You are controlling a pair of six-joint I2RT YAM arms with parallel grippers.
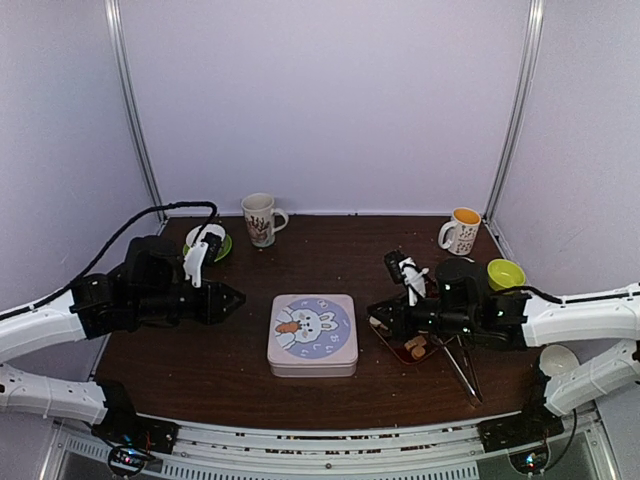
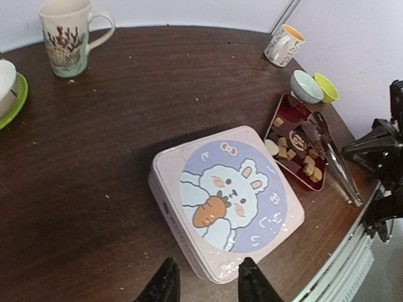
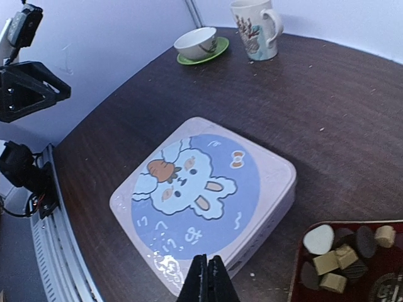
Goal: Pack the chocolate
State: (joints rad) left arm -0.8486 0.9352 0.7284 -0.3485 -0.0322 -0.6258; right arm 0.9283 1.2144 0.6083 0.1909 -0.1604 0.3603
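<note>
**Chocolate** (image 3: pixel 334 258): small cubes and discs in brown, tan and white.
- Location: red tray (image 2: pixel 288 113), just right of the closed tin (image 2: pixel 227 201), toward the table's (image 2: pixel 126 126) right front corner.
- Handling, judged: light, stiff, smooth and easily scuffed. Pinch one piece across its flat sides.
- Orientation: jumbled, no long axis. The heap follows the tray's length.
- Left gripper (image 2: pixel 208 286): fingers parted, empty.
- Right gripper (image 3: pixel 208 280): closed, empty.

Tin (image 1: pixel 312 334) blocks centre; tongs (image 2: pixel 334 157) flank tray (image 2: pixel 291 116); bare table (image 1: pixel 230 350) left.

The tin (image 2: pixel 227 201) looks glossy and smooth, the table (image 2: pixel 119 119) dark wood-grained, the tongs (image 2: pixel 332 158) shiny metal, the chocolate (image 3: pixel 334 261) matt.
</note>
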